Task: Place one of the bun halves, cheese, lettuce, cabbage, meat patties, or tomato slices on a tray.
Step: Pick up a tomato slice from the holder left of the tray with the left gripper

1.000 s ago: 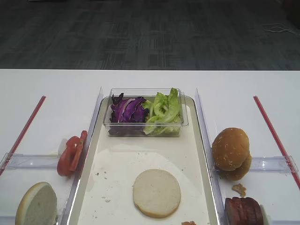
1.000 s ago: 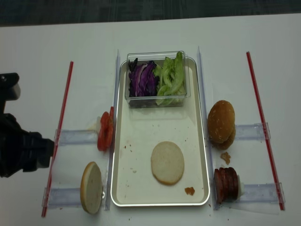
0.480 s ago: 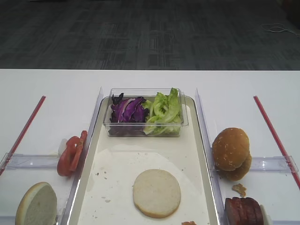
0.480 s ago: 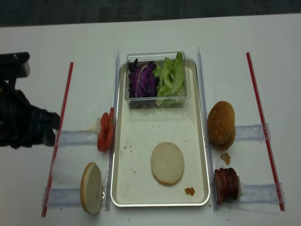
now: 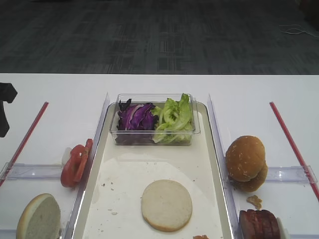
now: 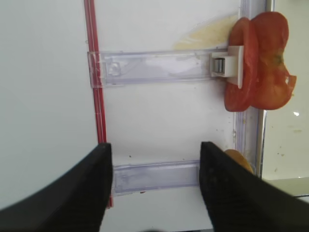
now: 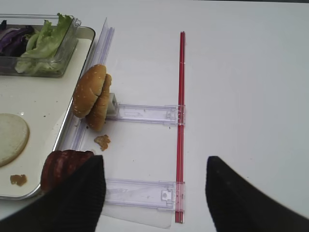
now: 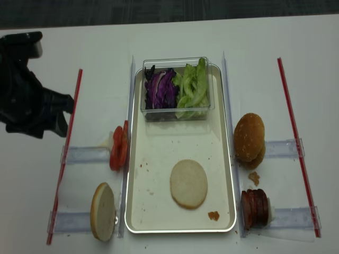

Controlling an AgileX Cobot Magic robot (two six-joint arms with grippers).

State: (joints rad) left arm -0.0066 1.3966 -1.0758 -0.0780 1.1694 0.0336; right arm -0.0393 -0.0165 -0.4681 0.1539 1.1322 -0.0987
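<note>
lying flat near the front edge of the tray (image 8: 139,206) is one pale bun half (image 8: 188,183), cut face up, with a small brown crumb (image 8: 213,215) by the front right corner. at the tray's back edge a clear box (image 8: 176,111) holds cabbage (image 8: 160,89) on the left and lettuce (image 8: 193,87) on the right. just off the tray's left edge stand tomato slices (image 8: 118,148) and another bun half (image 8: 103,211) on clear holders; off its right edge, two domed buns (image 8: 249,140) and meat patties (image 8: 255,207). the left gripper (image 6: 153,186) hangs with jaws spread wide, empty, left of the tomato. the right gripper (image 7: 153,191) is likewise spread and empty, near the patties. red strips (image 8: 294,137) mark the white desk (image 8: 95,47); dark carpet (image 5: 159,35) lies beyond.
</note>
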